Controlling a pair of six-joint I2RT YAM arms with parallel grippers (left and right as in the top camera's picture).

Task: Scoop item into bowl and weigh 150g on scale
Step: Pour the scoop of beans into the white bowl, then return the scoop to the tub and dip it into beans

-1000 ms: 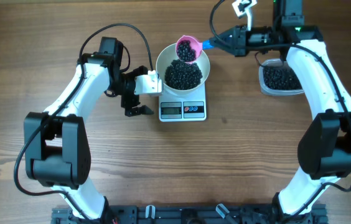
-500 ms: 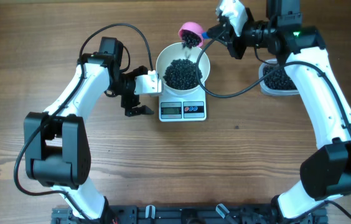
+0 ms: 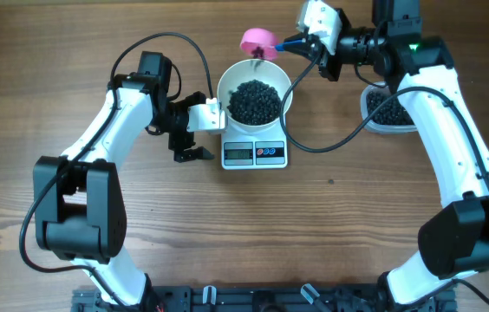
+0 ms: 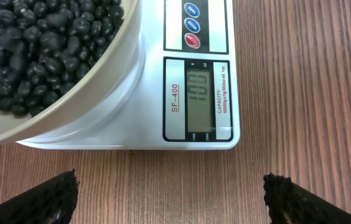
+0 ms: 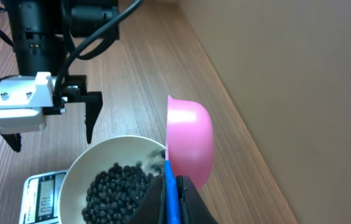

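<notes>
A: The right hand is clamped on the handle of the pink scoop, which is tipped over the far rim of the white bowl. Black beans are piled in the bowl, on the scale.

B: Beans could bounce over the rim onto the surface, or one more pour could overshoot the weight. The left hand gapes wide and empty, beside the scale.

Bright, even, diffuse light falls from above on the wooden table, leaving only faint, soft-edged shadows beside the arms. The overhead view is sharp to its corners, without glare. In the left wrist view the scale is crisp, with a soft shadow under the bowl, whose rim blurs toward the top left. In the right wrist view the close pink scoop looks slightly soft, and the beans smear beside it.
</notes>
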